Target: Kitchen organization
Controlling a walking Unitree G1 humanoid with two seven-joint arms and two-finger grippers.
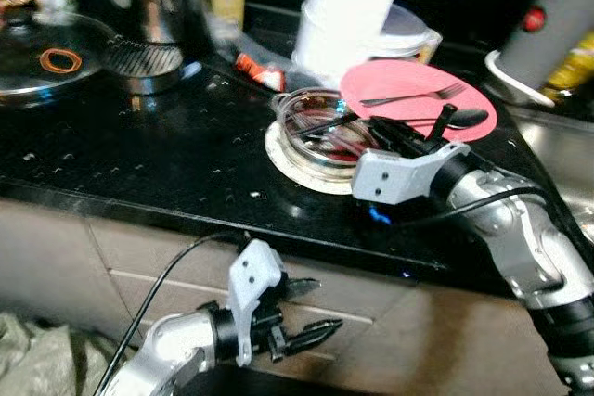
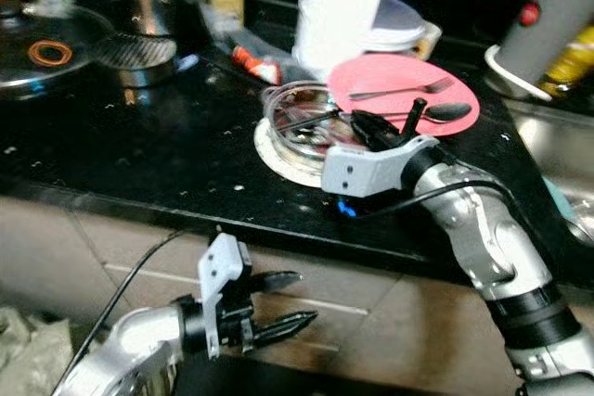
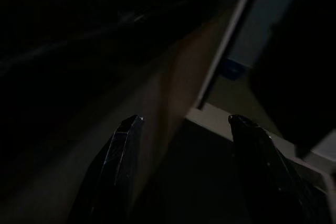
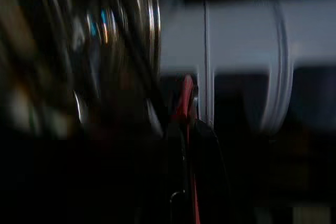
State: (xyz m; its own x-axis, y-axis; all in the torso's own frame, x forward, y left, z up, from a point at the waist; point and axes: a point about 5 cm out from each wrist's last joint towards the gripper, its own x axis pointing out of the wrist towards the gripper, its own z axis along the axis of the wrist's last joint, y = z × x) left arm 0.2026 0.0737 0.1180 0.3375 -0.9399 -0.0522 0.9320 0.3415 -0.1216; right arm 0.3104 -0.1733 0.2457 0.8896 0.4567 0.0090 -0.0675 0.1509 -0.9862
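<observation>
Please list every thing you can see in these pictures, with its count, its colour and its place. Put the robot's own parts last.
Counter: one, black, across the scene.
Steel bowl: one, silver, on a white plate at the counter's middle.
White plate: one, under the bowl.
Pink plate: one, behind and right of the bowl.
Fork: one, silver, on the pink plate.
Spoon: one, dark, on the pink plate's near edge.
White container: one, behind the plates.
Pan lid: one, glass, far left; an orange ring lies on it.
Sink: one, metal, far right.
Right pincer: black fingers, at the bowl's near right rim; whether it grips is unclear.
Left pincer: black fingers apart, low before the cabinet front.
</observation>
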